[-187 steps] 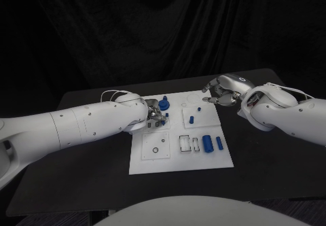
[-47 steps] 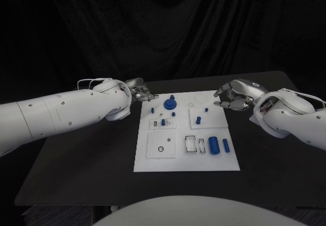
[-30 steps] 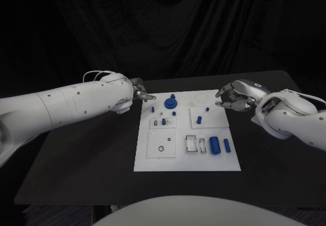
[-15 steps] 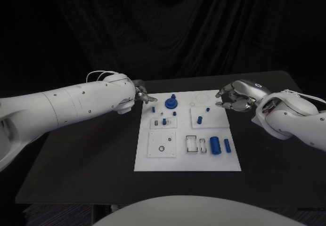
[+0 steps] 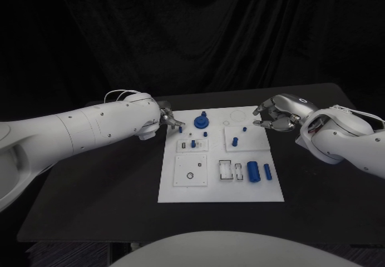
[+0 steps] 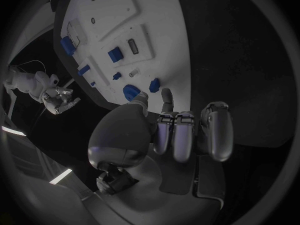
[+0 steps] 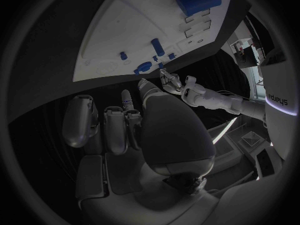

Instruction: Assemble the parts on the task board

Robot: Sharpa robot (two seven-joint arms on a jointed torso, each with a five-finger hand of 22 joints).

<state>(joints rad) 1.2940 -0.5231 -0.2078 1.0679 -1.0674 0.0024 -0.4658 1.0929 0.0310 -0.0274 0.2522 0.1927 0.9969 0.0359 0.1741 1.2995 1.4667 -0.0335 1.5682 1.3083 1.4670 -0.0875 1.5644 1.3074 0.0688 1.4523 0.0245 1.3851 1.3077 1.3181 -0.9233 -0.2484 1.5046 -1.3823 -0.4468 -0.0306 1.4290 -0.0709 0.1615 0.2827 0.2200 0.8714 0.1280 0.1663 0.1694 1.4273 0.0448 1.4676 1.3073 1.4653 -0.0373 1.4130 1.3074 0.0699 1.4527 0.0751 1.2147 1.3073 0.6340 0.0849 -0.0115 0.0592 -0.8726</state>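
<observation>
Presently both robot hands hover off the far corners of the flat white rectangular task board (image 5: 221, 192) on the black bench (image 5: 104, 200). The left robot hand (image 5: 168, 118) has its fingers curled on nothing; the right robot hand (image 5: 274, 115) likewise — probably clearing the view. Small blue plastic parts (image 5: 252, 171) lie on the board.

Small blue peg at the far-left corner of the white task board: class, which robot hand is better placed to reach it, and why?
Probably the left robot hand. It sits empty at the white task board's far-left edge, right beside the small blue peg. The right robot hand hangs off the opposite, far-right corner.
</observation>
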